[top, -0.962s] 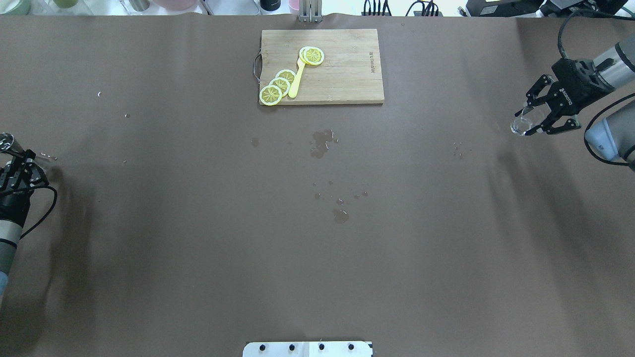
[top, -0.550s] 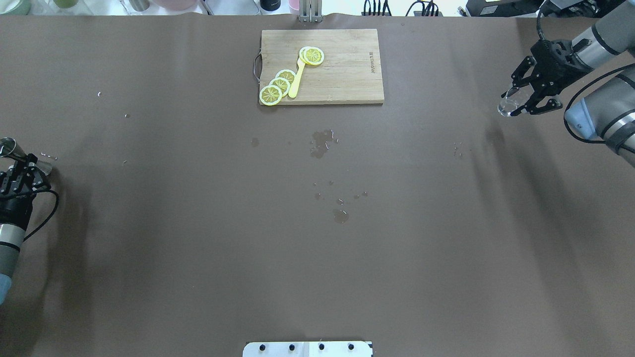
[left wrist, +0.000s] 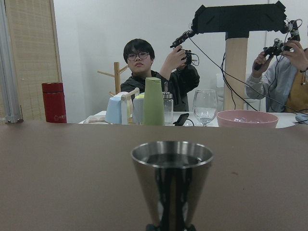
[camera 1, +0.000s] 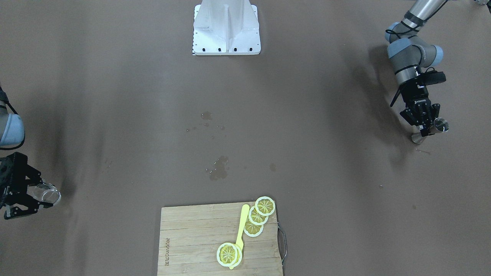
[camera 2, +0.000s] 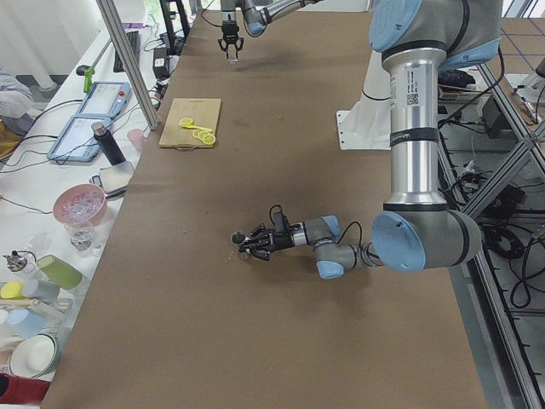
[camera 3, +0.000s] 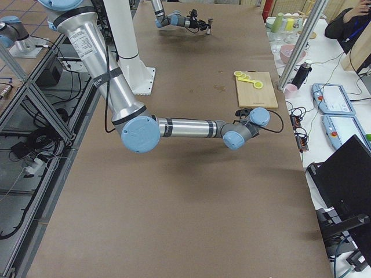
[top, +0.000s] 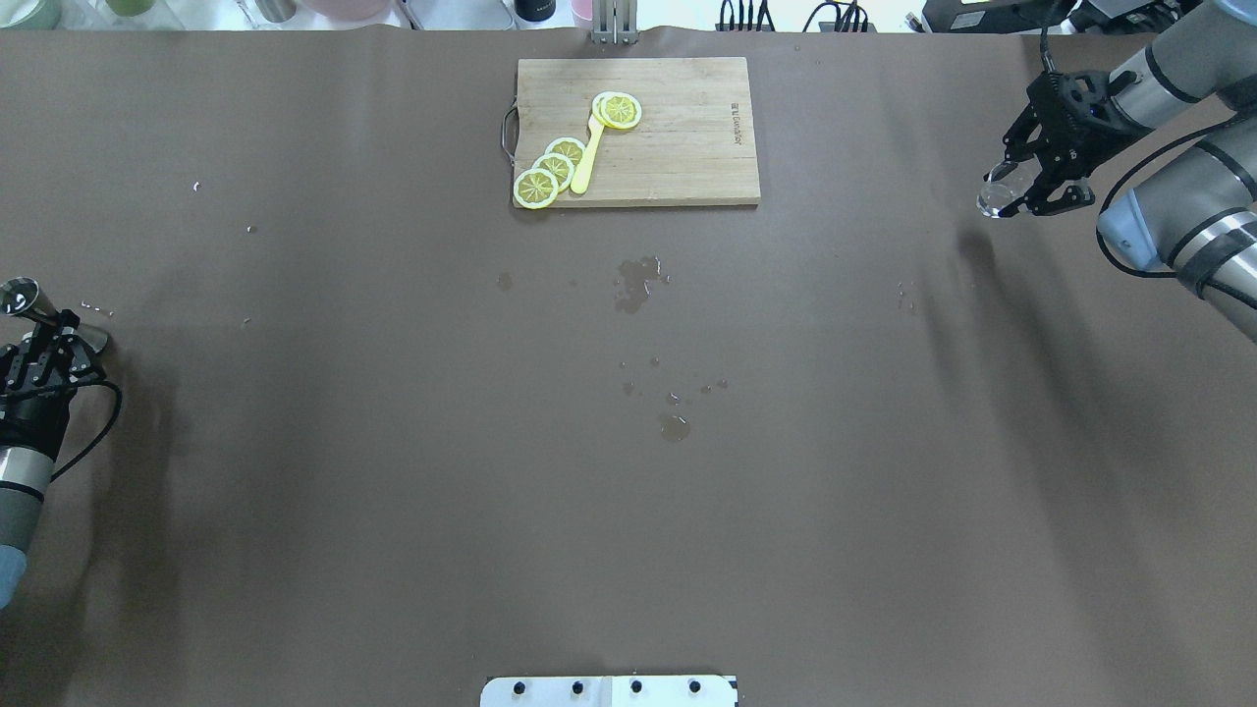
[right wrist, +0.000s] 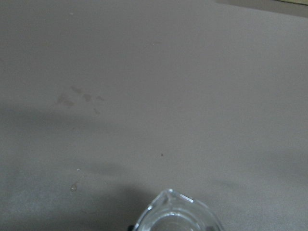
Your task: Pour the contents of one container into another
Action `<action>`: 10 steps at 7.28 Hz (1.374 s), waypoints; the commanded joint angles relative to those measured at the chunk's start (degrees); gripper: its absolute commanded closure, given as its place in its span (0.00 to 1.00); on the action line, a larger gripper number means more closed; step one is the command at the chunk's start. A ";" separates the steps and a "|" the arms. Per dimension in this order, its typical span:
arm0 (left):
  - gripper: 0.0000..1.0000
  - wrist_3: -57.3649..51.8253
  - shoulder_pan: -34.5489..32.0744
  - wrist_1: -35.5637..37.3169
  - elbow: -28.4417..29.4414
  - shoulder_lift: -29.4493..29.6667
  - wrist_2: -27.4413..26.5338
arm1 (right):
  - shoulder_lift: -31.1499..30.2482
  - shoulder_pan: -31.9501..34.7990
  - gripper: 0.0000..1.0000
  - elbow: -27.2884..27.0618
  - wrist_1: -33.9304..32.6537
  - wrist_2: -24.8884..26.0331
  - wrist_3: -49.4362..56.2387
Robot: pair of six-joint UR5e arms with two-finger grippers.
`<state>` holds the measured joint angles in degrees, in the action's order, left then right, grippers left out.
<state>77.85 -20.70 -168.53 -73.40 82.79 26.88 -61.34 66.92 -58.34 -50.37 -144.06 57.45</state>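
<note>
Jigger [left wrist: 172, 175] and glass [top: 995, 199] are held near opposite ends of the surface [top: 628, 530], well apart, so pouring cannot begin yet. The left hand [camera 1: 426, 127] is clamped around the jigger's narrow waist and holds it upright, mouth level, likely so it can receive liquid without spilling. The right hand [top: 1029, 185] grips the glass between its fingers, raised above the surface; its tilt is hard to judge. Both probably need bringing together first.

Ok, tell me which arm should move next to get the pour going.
Right, probably: the right gripper holds the glass lifted clear of the table, free to carry across; the left gripper only steadies the jigger upright at the far end.
</note>
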 commanded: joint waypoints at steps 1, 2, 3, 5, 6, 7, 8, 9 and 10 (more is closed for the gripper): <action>0.02 0.02 0.04 0.04 0.01 0.00 -0.16 | 0.34 -0.47 1.00 -0.02 0.10 0.98 -1.55; 0.01 0.02 0.13 -0.05 0.01 -0.09 -0.16 | 0.34 -0.56 1.00 -0.28 0.10 0.98 -1.55; 0.01 0.02 0.13 -0.13 0.01 -0.09 -0.16 | 0.87 -0.74 1.00 -0.81 0.01 1.06 -1.90; 0.01 0.02 0.13 -0.14 0.01 -0.35 -0.16 | 0.79 -1.26 1.00 -0.64 0.10 1.07 -1.99; 0.01 0.02 0.13 -0.31 -0.16 -0.44 -0.25 | 0.70 -1.87 1.00 0.84 3.84 1.59 -1.99; 0.01 0.02 0.13 -0.40 -0.60 -0.53 -0.34 | 0.61 -2.05 1.00 1.38 4.84 1.85 -2.52; 0.01 0.02 0.13 -0.92 -1.12 -1.31 -0.34 | 0.52 -2.23 1.00 1.47 5.54 2.03 -2.52; 0.01 -0.15 0.13 -1.01 -2.69 -1.93 -0.25 | 0.17 -2.32 1.00 1.74 6.85 2.03 -2.52; 0.01 -0.16 0.13 -1.01 -4.36 -3.94 -0.08 | -0.09 -2.41 1.00 2.96 9.57 2.03 -2.61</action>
<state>77.76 -20.57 -169.43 -75.88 80.69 26.64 -61.09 64.65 -56.48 -43.54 -142.08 54.94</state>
